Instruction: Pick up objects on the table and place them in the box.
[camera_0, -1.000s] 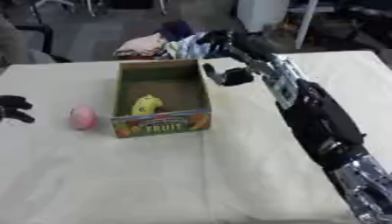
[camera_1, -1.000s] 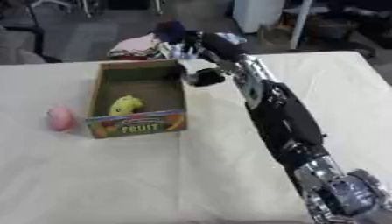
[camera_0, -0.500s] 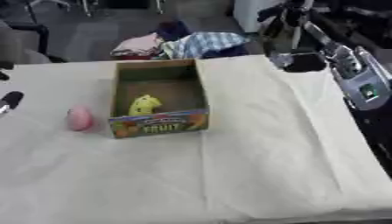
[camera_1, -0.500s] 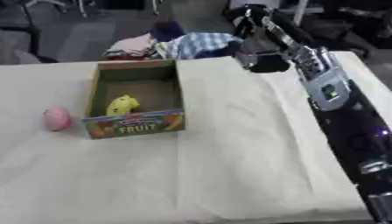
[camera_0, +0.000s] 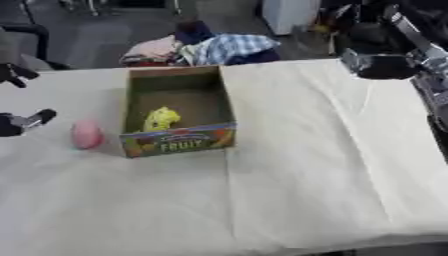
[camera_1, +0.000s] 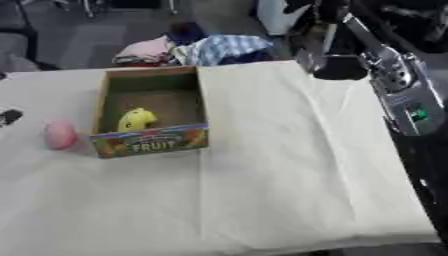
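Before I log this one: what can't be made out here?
- Left hand: cut off by the left edge of the left eye view; grip unreadable.
- Yellow object in the box: too blurred to identify.
- Pink object: just a rounded shape.

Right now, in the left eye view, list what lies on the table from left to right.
Left hand at the left edge → pink object → fruit box with a yellow object inside → bare cloth-covered table → right arm at the right edge.
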